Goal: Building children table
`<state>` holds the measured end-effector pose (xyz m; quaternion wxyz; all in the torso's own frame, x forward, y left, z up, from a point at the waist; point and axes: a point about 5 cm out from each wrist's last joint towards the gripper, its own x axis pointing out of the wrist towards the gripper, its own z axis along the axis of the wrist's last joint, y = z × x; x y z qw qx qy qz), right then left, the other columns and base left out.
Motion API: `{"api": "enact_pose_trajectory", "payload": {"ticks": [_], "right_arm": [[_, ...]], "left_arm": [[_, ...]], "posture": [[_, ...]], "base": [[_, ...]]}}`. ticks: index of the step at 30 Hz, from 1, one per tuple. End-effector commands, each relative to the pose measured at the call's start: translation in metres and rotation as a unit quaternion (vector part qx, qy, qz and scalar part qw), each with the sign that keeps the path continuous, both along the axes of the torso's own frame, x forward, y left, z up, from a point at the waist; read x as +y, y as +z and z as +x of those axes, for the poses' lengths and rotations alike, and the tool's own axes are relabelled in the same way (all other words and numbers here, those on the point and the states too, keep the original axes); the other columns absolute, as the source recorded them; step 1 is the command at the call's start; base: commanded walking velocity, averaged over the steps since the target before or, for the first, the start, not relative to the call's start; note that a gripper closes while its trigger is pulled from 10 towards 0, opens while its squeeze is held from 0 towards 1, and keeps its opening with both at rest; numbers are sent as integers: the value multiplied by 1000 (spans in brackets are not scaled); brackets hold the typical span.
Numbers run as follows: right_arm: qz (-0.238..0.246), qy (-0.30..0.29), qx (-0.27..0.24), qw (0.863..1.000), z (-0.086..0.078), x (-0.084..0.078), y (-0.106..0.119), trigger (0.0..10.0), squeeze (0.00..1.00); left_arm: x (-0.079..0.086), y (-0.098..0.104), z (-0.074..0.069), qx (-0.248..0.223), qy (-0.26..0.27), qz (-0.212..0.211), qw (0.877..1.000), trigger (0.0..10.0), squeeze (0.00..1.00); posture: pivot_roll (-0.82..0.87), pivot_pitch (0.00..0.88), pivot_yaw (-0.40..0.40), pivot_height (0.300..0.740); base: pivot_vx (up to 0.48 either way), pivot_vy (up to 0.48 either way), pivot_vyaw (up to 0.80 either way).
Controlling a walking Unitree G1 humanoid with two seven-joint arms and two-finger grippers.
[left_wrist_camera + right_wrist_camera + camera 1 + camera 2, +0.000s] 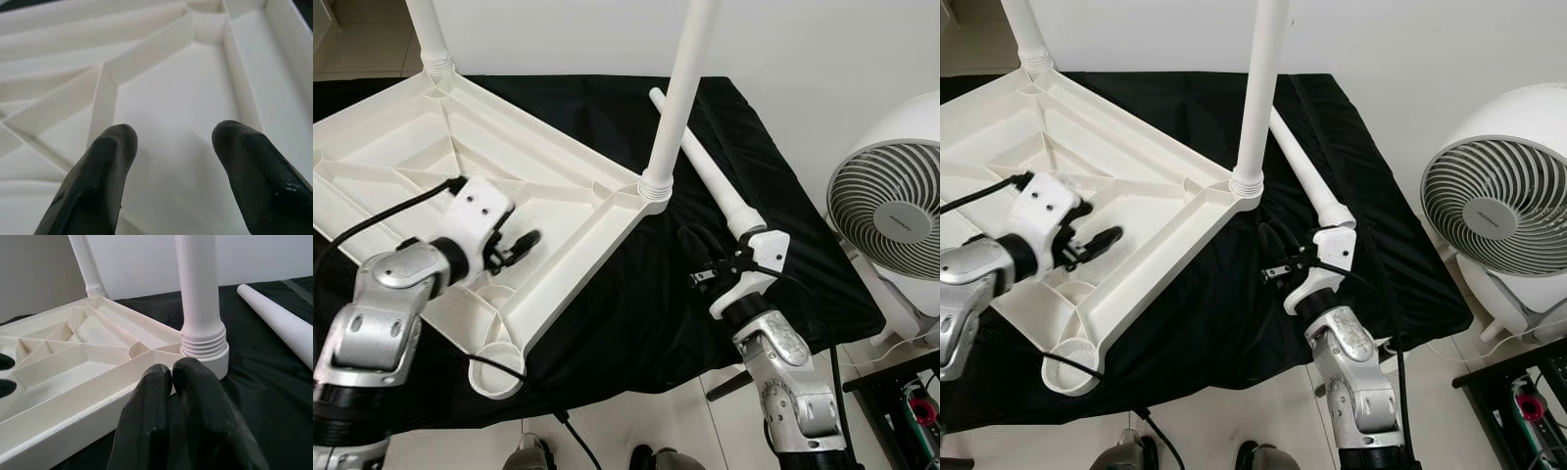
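A black cloth (636,323) covers the surface, which stands against a white wall, with pale floor tiles below its near edge. Off its right side, a white round fan (889,211) stands on the floor. The white plastic tabletop (431,166) lies upside down on the cloth, its ribbed underside up. Two white legs stand upright in its corner sockets: one at the far corner (431,34), one at the right corner (677,98). A third, loose leg (705,166) lies on the cloth just beside that right corner. An empty socket (499,370) shows at the near corner.

The left gripper (524,245) reaches over the tabletop's ribbed underside, its jaws spread apart and holding nothing. The right gripper (700,245) hovers above the cloth near the loose leg's thick end, its jaws pressed together and empty.
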<state>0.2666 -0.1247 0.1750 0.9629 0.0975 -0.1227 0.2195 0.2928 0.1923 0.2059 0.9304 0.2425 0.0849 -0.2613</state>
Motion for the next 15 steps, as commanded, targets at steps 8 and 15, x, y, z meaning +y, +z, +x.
{"api": "enact_pose_trajectory", "payload": {"ticks": [8, 15], "right_arm": [[-3, 2, 9, 1000, 1, 1, -5, 10000, 0], [-2, -1, 10, 1000, 2, 1, -6, 10000, 0]], "left_arm": [[10, -7, -4, 30, 73, -22, 997, 10000, 0], [28, 3, 2, 5, 169, -30, 985, 10000, 0]], "posture": [[137, 161, -90, 740], [139, 165, -88, 740]], "base": [[0, 0, 0], [0, 0, 0]]}}
